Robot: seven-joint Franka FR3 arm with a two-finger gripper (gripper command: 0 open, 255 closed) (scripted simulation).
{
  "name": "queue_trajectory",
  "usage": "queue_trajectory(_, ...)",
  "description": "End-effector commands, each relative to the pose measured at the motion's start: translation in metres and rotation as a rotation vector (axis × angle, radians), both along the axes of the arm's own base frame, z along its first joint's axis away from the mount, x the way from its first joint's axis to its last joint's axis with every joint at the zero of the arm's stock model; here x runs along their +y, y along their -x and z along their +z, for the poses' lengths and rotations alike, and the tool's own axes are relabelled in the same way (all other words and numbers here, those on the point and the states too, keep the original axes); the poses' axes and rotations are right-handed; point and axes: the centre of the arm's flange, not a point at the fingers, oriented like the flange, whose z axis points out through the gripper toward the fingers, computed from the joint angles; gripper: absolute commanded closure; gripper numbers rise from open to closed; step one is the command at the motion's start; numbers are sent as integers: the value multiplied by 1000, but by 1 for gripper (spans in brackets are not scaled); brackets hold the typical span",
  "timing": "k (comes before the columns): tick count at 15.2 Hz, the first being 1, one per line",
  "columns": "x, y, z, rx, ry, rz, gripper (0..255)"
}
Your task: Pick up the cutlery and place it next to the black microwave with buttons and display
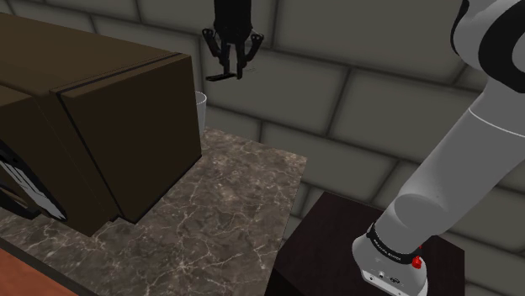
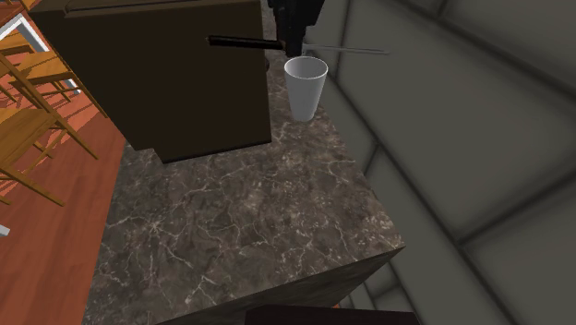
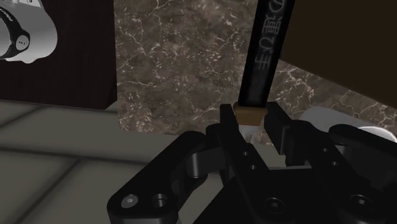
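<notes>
Clearly we have the knife point(image 2: 242, 42) off the counter point(image 2: 240, 231): the fingers point(image 3: 229, 124) clasp it between them at the tan collar where handle meets blade, closed tight on it. The gripper point(image 1: 229, 74) hangs in front of the block wall point(image 1: 353, 84), well above the counter. In the second exterior view the knife lies level in the grip. Its black handle sticks out from one side of the fingers, toward the microwave point(image 2: 166, 83), and its thin grey blade from the other side, toward the wall. In the wrist view the handle, with pale markings on it, runs straight away from the fingers over the marbled counter. Below the fingers a white cup point(image 2: 306, 85) stands upright on the counter, just beside the corner of the microwave, which is drawn as a big dark brown box. Lower down, well apart from the fingers, we see the dark stand point(image 1: 336, 244) with the white arm point(image 1: 454, 177) rising from it.
</notes>
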Motion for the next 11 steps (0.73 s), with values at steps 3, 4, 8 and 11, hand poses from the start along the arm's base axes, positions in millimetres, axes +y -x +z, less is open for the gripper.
queue_trajectory(3,0,1,22,1,0,0,255)
queue_trajectory(4,0,1,27,1,0,0,255)
queue_trajectory(8,0,1,48,1,0,0,255)
queue_trajectory(11,0,1,64,1,0,0,255)
